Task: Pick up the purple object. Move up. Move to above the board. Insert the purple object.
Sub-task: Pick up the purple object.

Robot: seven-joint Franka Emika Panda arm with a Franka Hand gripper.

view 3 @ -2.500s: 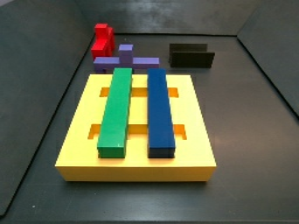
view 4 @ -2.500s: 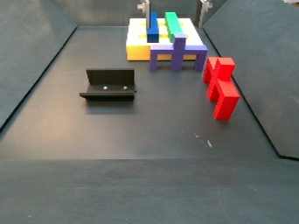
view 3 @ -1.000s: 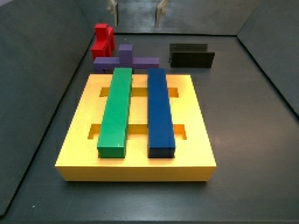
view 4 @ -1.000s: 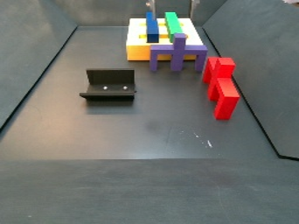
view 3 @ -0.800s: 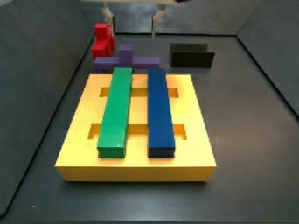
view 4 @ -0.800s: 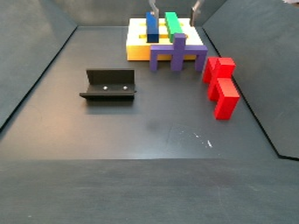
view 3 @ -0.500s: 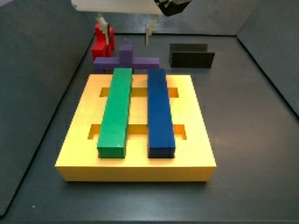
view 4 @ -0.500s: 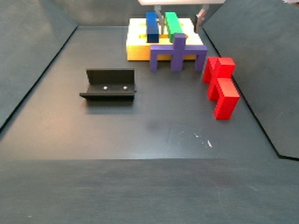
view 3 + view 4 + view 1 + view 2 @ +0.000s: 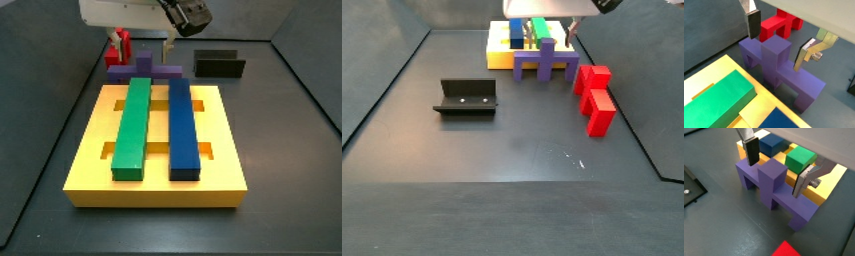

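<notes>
Purple object (image 9: 777, 65) between open gripper (image 9: 777, 41) fingers

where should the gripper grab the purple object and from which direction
Grip the purple object by its raised central stub, coming straight down from above. The stub stands upright, and the open gripper already has one finger on each side of it, with nothing between.

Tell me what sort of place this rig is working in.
Most likely a lab test cell for insertion trials: a dark walled floor, blocky pieces such as the purple object beside the board, a fixture, and the gripper open astride the purple piece.
</notes>
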